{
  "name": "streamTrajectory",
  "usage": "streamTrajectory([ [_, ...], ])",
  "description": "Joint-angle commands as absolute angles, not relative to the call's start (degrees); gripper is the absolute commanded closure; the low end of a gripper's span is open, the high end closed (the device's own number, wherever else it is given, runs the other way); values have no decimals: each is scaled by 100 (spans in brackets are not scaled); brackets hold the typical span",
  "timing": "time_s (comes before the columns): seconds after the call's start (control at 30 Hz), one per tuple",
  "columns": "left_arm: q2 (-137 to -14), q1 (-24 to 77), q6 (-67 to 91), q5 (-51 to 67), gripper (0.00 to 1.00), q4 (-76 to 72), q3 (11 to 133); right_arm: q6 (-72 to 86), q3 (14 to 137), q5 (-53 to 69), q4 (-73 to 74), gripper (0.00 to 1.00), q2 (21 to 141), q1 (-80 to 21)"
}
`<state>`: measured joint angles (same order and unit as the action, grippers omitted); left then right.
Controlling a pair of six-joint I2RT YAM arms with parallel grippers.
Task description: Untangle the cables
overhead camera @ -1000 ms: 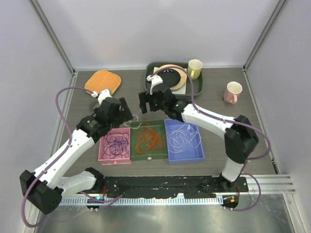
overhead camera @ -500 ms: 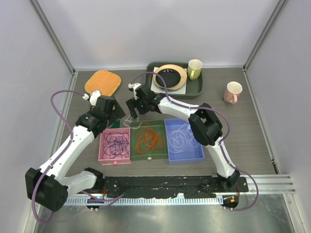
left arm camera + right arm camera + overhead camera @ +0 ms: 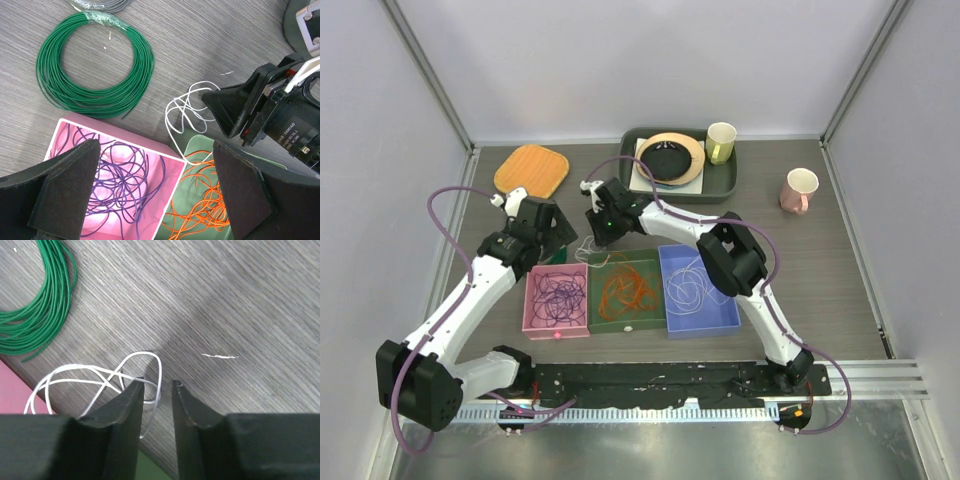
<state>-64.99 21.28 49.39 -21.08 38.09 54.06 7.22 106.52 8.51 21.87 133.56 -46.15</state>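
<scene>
A loose white cable [image 3: 586, 246] lies on the table just behind the pink bin [image 3: 557, 267] and the green bin [image 3: 626, 326]. My right gripper [image 3: 156, 387] is down over it, jaws narrowed with a gap left. One loop of the white cable [image 3: 150, 360] runs between the fingertips. Purple cables [image 3: 112, 175] fill the pink bin and orange cables [image 3: 210, 200] the green one. More white cables [image 3: 695, 285] lie in the blue bin [image 3: 700, 330]. My left gripper [image 3: 155, 195] hovers wide open above the pink and green bins, holding nothing.
A green coiled ring [image 3: 95, 62] lies left of the white cable, with a grey coil [image 3: 97, 4] beyond it. A small white scrap [image 3: 220, 356] lies on the table. At the back are an orange board [image 3: 532, 170], a tray [image 3: 725, 185] with a plate, and two cups [image 3: 721, 142] [image 3: 800, 190].
My right gripper has swung left and come down onto the loose white cable, and its jaws have narrowed round a loop. The left arm has shifted slightly left and stays open.
</scene>
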Motion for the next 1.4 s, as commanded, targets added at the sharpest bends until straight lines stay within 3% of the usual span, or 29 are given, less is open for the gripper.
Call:
streamTrajectory([
  [0.0, -6451, 2083, 4975, -2057, 0, 3683, 5388, 712, 11056, 721, 2022, 80, 13368, -4606],
  [0.1, -6381, 2083, 4957, -1978, 0, 3630, 5370, 686, 11416, 519, 1987, 99, 13254, -4527],
  [0.87, -6056, 2083, 5018, -1073, 0, 2988, 5168, -711, 11338, -2171, -202, 99, 9634, -4430],
  [1.03, -6047, 2092, 5010, -923, 0, 2944, 5098, -888, 10548, -2320, -642, 99, 8922, -4438],
  [1.17, -6021, 2092, 5027, -932, 0, 2979, 5063, -818, 10003, -2434, -98, 99, 8421, -4438],
  [1.37, -5985, 2092, 5027, -932, 0, 2971, 4966, -89, 7755, -2908, 211, 99, 7086, -4438],
])
